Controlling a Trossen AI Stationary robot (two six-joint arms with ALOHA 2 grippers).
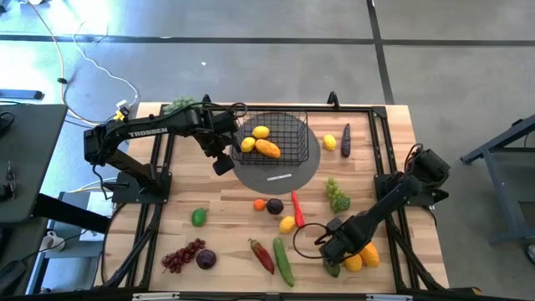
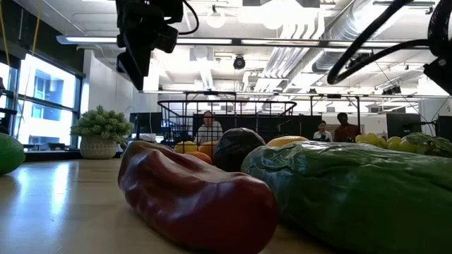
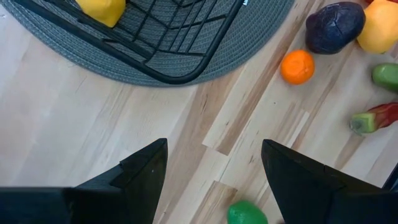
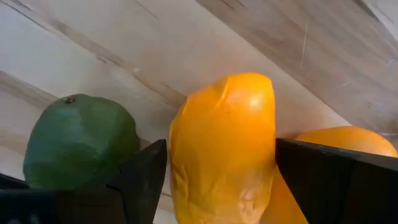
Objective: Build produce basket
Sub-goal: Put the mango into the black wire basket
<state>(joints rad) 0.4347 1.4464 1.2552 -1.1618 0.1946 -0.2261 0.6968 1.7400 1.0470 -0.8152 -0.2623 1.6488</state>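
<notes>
- Wooden slats of the pale table (image 1: pixel 217 213) run under me, ringed by a black frame, with a bright open office beyond it.
- At twelve o'clock on the table sits the small rectangular black wire-mesh basket (image 1: pixel 288 134), resting on a grey round woven mat (image 1: pixel 280 174); two yellow toy lemons (image 1: pixel 261 132) and an orange toy mango (image 1: pixel 267 149) already lie inside.
- My left gripper (image 1: pixel 222 164) hovers just off the basket's nine o'clock edge, fingers apart, holding nothing.
- My right gripper (image 1: pixel 341 251) is down at five o'clock on the table, fingers spread wide on either side of an orange-yellow plastic mango (image 4: pixel 224 146); I am not yet closed on it.
- A green round lime-like fruit (image 4: pixel 81 140) sits just beside that mango, and another orange fruit (image 4: pixel 339 143) touches its far side.
- Loose produce lies scattered: purple grapes (image 1: pixel 182 256), a dark red chilli (image 1: pixel 262 256), a green cucumber (image 1: pixel 283 262), a small orange (image 3: pixel 297 66).
- The mango looks light, hard and glossy, so likely slippery; I judge the best hold is across its widest middle, squarely, so it does not squirt out toward the neighbours.
</notes>
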